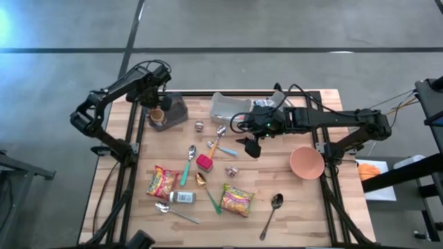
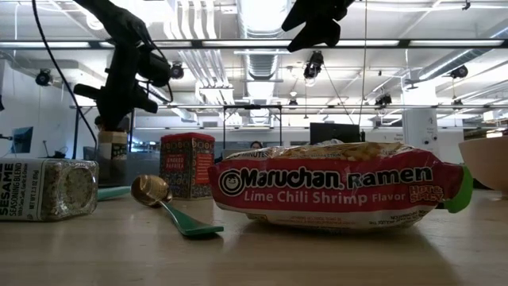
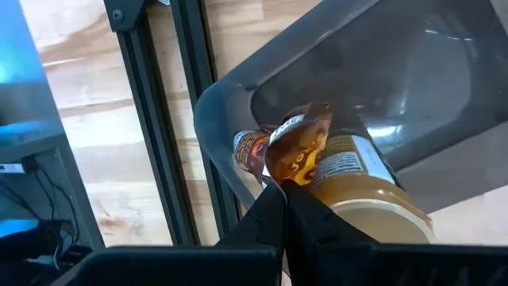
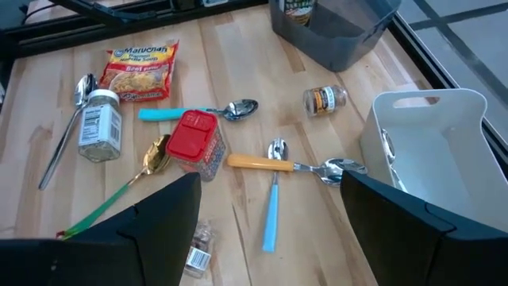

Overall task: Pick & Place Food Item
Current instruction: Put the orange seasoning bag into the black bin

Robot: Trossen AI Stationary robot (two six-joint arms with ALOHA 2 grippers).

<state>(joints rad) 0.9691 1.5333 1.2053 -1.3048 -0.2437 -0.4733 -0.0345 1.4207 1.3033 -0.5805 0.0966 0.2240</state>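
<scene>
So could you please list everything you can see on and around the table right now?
table: one, pale wood
grey bin: one, back left
white bin: one, back middle
big jar: one, brown, in grey bin
packet: one, orange-brown, over big jar
ramen: two, front left, front middle
spoons: six, mixed handles, middle and front
tub: one, red lid, middle
sesame jar: one, front left
small jars: two, clear, middle
bowl: one, pink, right
left gripper: fingers shut on packet, over grey bin
right gripper: open, above table middle
</scene>
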